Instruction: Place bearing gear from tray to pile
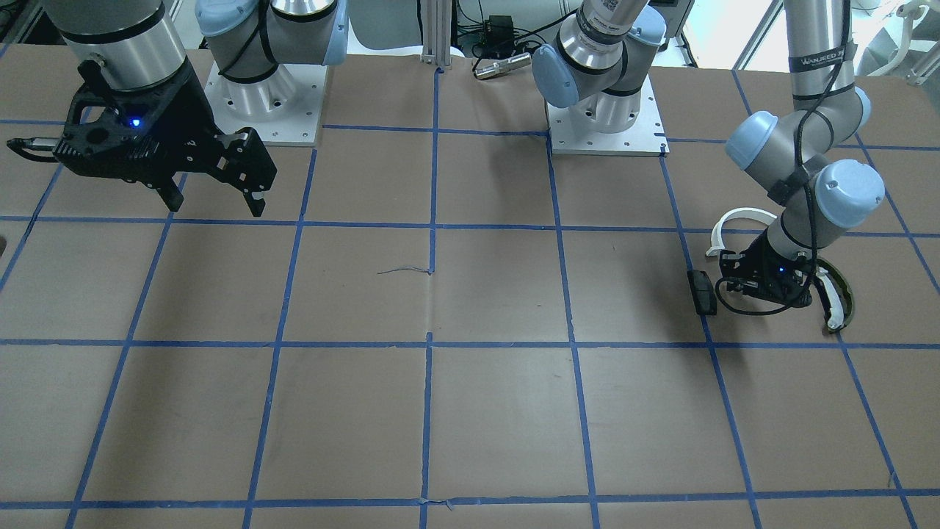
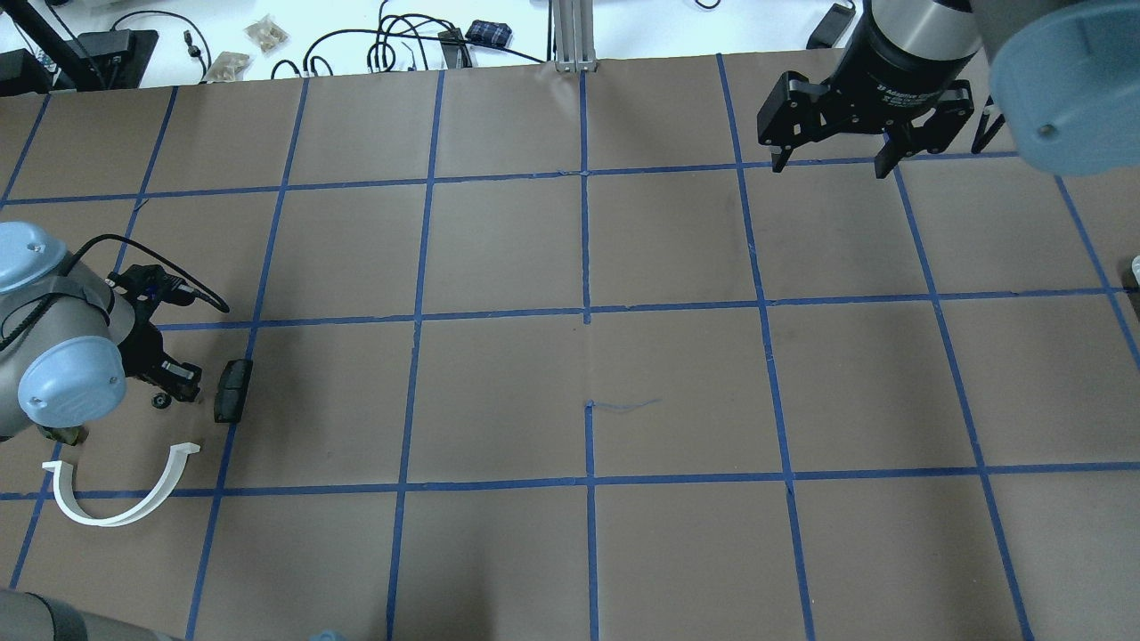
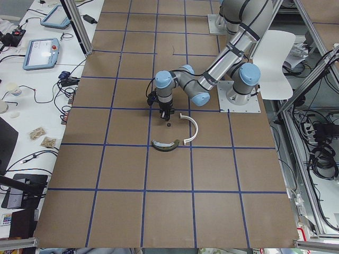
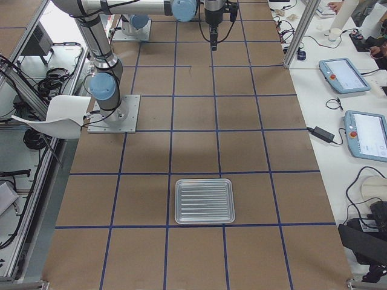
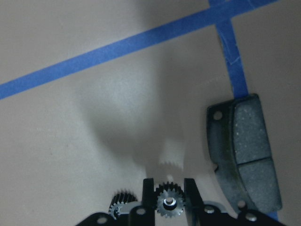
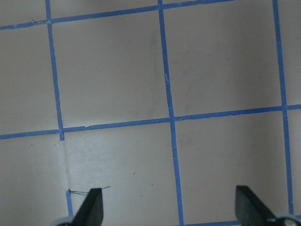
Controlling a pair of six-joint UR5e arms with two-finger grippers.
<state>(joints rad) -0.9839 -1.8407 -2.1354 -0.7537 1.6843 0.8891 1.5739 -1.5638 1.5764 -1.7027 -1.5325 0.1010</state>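
Gear [image 5: 169, 203] clamped between the fingers of the left claw [image 5: 169, 188], just beside the dark pad [image 5: 244, 155], not touching it. White arc [image 2: 125, 499] and green shoe [image 3: 165, 144] lie near the pad. Right claw [image 2: 828, 160] has its jaws apart, well away from the pad.

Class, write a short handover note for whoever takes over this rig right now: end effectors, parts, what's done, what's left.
Left end effector: shut on a bearing gear, held low beside the dark block.
Right end effector: open, empty, hovering away from the pile.
Pile: white arc, olive shoe, the block, plus a second gear already lying there.
Tray: looks empty.
Left to do: release this gear, back the arm off.
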